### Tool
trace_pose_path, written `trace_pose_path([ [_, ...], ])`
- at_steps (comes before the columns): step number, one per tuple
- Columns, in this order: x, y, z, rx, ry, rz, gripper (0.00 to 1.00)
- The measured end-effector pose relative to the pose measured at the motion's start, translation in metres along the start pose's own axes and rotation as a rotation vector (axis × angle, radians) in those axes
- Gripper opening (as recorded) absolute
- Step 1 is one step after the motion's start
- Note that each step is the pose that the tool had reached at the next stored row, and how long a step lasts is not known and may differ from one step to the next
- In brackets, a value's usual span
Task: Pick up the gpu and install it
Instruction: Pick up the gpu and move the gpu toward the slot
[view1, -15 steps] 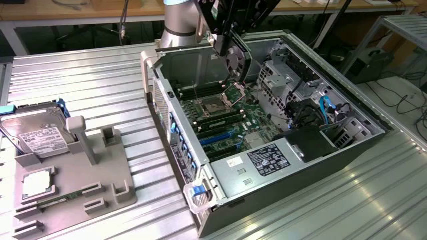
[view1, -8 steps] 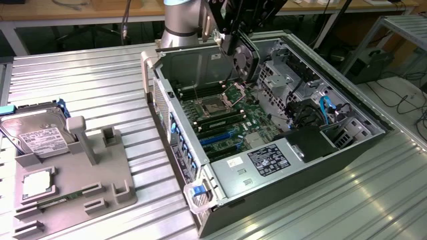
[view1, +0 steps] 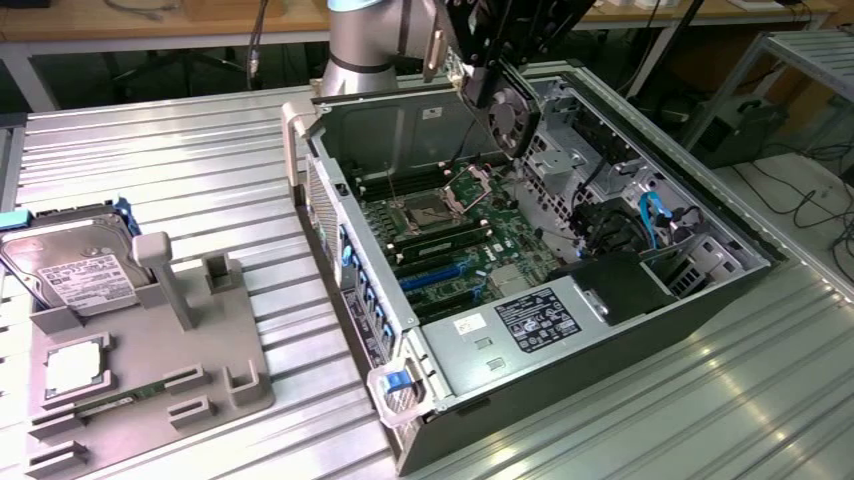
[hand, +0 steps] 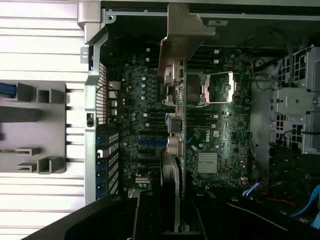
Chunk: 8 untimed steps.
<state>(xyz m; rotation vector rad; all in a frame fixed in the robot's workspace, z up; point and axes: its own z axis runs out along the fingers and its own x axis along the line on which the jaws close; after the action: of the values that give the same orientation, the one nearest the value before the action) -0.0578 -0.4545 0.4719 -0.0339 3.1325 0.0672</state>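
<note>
At the exterior view's left, a grey moulded holder (view1: 200, 330) sits on the ribbed metal worktop (view1: 174, 150). Its slots and posts are shaped to stand parts upright where they can be grabbed. A silver boxy hard drive (view1: 74, 265) with a white label leans in its far-left corner.

Right of it, the computer case (view1: 400, 120) lies on its side with the panel off. That leaves the green motherboard (view1: 461, 240) facing up, so a card can come straight down onto it.

Above the case's far end hangs the gpu (view1: 511, 110), clear of the board. It is thin and flat, with a dark round fan on one face and a silver bracket (hand: 182, 35) at one end. The gripper (view1: 497, 55) is clamped on its upper edge and carries it on edge. In the wrist view the card runs as a narrow line across the board, apparently so its connector edge points down toward the slots.
</note>
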Motion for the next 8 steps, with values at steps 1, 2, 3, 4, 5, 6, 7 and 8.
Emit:
trace_pose_path([
  [1, -0.002, 0.0, 0.0, 0.0001, 0.0, 0.0, 0.28],
  [2, -0.004, -0.0001, 0.0001, -0.0001, 0.0, 0.0, 0.28],
  [3, -0.006, -0.0001, 0.0002, -0.0001, 0.0, 0.0, 0.28],
  [4, -0.008, -0.0002, 0.0002, 0.0, 0.0, 0.0, 0.28],
  [5, -0.01, -0.0002, 0.0003, 0.0001, 0.0, 0.0, 0.28],
  [6, -0.012, -0.0003, 0.0003, 0.0, 0.0, 0.0, 0.28],
  [7, -0.015, -0.0004, 0.0004, 0.0, 0.0, 0.0, 0.28],
  [8, -0.018, -0.0004, 0.0004, 0.0, 0.0, 0.0, 0.28],
])
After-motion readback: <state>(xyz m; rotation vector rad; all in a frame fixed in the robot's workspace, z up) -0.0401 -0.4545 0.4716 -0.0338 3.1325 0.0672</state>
